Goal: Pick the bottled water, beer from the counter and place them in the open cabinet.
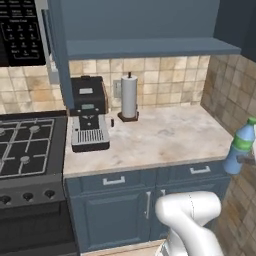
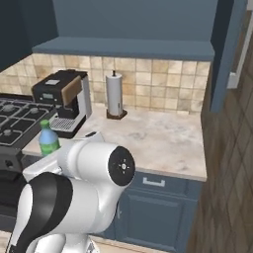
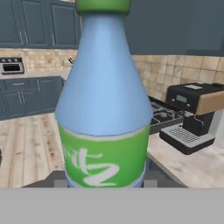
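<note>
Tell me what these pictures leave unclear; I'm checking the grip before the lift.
- Pincer fingers: hand view, hidden behind the water bottle.
- Bottle base: right base view, hidden behind the arm.
- Bottle cap top: hand view, cut by the top edge.
- Label text: blurred.
- Cabinet top: both base views, cut off.

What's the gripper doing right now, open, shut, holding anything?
Gripper: shut on the translucent light-blue plastic bottled water with green cap and green label band, held upright in the air, off the beige marbled counter.
</note>
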{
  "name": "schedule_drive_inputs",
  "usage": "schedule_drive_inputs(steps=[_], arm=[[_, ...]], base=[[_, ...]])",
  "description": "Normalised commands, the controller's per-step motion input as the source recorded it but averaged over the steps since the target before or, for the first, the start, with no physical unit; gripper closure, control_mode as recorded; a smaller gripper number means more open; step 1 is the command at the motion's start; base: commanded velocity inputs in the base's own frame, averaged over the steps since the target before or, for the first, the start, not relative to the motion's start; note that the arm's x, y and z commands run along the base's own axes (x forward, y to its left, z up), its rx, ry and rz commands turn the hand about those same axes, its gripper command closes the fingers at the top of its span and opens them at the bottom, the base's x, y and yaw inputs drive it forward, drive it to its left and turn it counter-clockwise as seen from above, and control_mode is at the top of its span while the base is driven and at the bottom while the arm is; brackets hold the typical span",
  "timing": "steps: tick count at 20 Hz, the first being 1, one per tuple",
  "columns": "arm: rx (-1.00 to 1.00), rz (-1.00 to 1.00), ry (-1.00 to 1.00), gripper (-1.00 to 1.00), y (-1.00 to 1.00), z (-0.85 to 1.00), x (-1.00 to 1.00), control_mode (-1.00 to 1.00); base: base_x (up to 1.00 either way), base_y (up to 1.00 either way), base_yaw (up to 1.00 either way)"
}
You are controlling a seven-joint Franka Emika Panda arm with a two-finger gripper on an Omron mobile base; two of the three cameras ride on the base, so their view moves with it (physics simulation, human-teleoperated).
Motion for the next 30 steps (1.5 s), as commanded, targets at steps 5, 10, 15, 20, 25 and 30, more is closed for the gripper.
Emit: schedule_drive_inputs(steps=[5, 10, 15, 20, 25, 30], arm=[[0.0, 0.0, 0.0, 1.0, 0.0, 0.0, 0.0, 1.0], [0.0, 0.0, 0.0, 1.0, 0.0, 0.0, 0.0, 1.0], [0.0, 0.0, 0.0, 1.0, 0.0, 0.0, 0.0, 1.0], [0.0, 0.0, 0.0, 1.0, 0.0, 0.0, 0.0, 1.0], [0.0, 0.0, 0.0, 1.0, 0.0, 0.0, 0.0, 1.0], [0.0, 0.0, 0.0, 1.0, 0.0, 0.0, 0.0, 1.0]], base=[[0.61, -0.01, 0.0], [0.76, -0.07, 0.0], [0.62, 0.0, 0.0], [0.55, -0.22, 0.01], [0.78, -0.37, 0.05], [0.53, -0.21, 0.06]])
